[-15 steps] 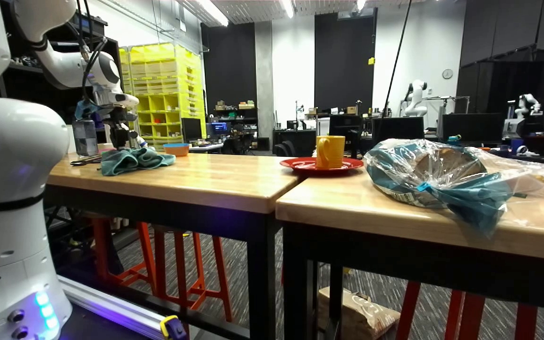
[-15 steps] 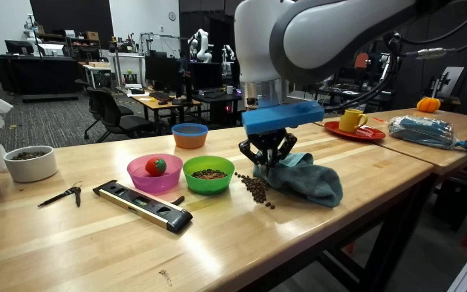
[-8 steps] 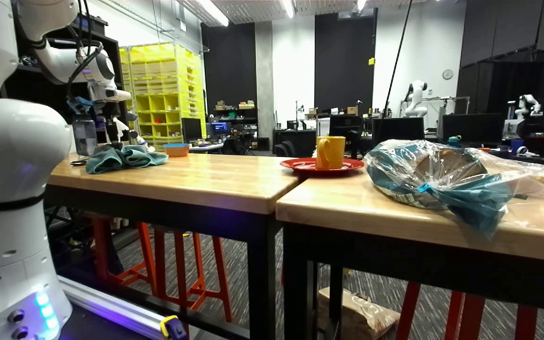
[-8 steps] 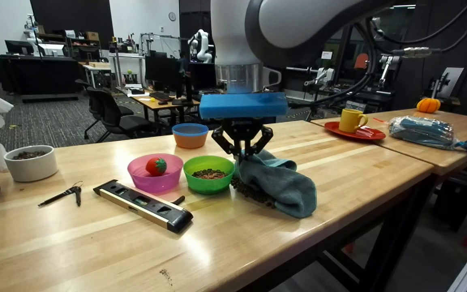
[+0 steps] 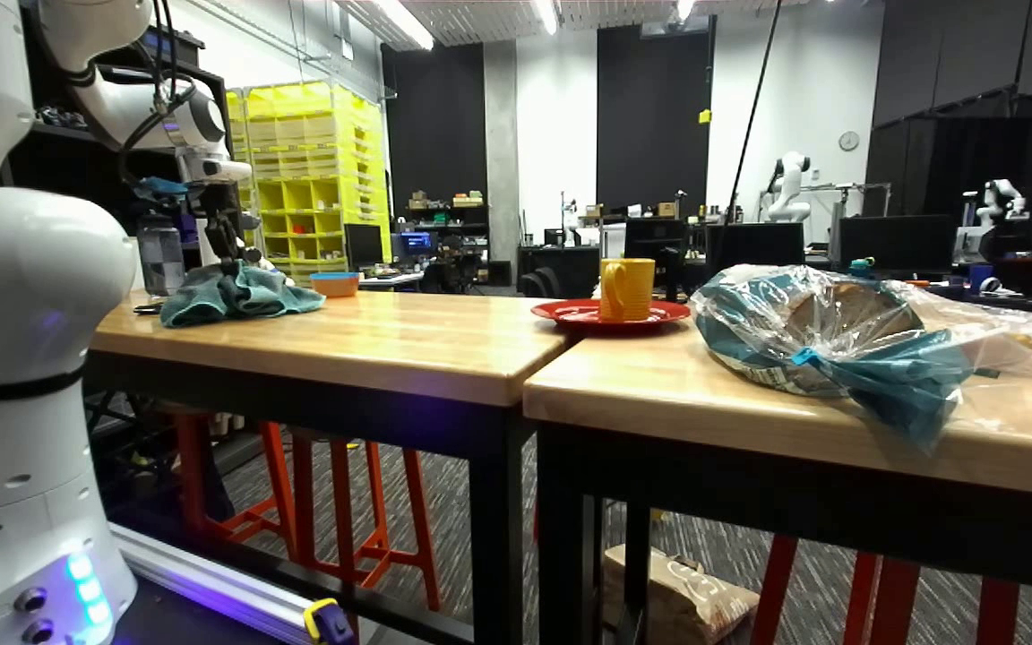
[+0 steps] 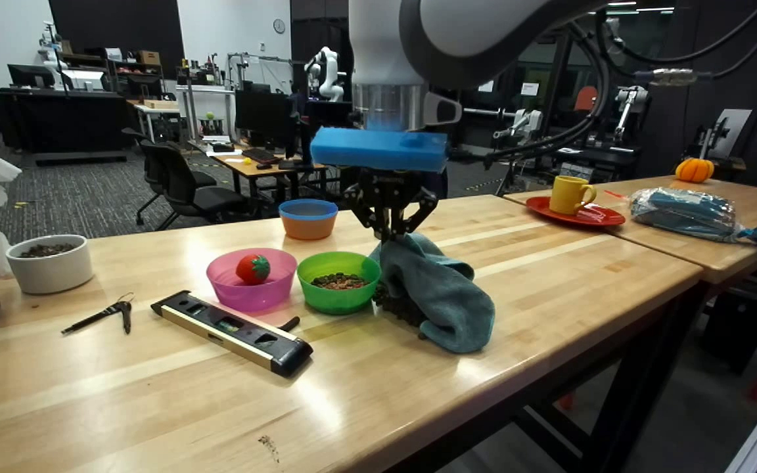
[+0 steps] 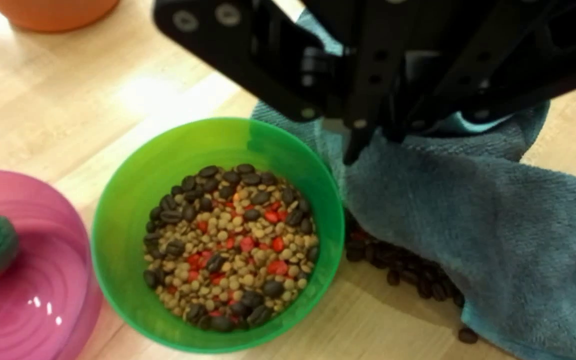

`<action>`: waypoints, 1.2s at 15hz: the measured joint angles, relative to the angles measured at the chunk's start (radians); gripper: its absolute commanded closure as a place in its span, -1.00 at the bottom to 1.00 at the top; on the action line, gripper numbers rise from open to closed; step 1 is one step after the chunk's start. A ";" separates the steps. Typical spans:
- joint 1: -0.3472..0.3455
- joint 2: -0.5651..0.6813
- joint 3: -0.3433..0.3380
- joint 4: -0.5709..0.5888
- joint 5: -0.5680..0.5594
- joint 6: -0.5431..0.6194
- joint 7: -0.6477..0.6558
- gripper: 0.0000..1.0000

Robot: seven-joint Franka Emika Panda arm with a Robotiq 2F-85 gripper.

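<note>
The gripper (image 6: 386, 233) is clamped on the teal towel (image 6: 452, 302), which partly covers loose beans (image 7: 408, 267) beside the green bowl (image 6: 336, 303). Excess sideways travel could scatter the beans or push the bowl over.

In an exterior view, a spirit level (image 6: 232, 334) lies just beside a pink bowl (image 6: 247, 299) holding a red strawberry (image 6: 253, 269), a white bowl (image 6: 53, 274) and an orange bowl (image 6: 308, 227) stand well apart, and a yellow mug (image 6: 567, 196) stands on a red plate (image 6: 605, 215) near a teal plastic bag (image 6: 684, 214), with an orange pumpkin (image 6: 694, 171) beyond.
</note>
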 measured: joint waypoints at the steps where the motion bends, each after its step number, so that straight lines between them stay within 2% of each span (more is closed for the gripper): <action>1: -0.001 -0.006 -0.006 -0.002 -0.003 -0.005 0.003 0.96; 8: -0.018 -0.123 -0.025 -0.052 -0.028 -0.151 -0.019 0.96; 11: -0.034 -0.185 -0.026 -0.080 -0.031 -0.175 -0.057 0.96; 18: -0.077 -0.285 -0.026 -0.087 -0.115 -0.220 -0.135 0.96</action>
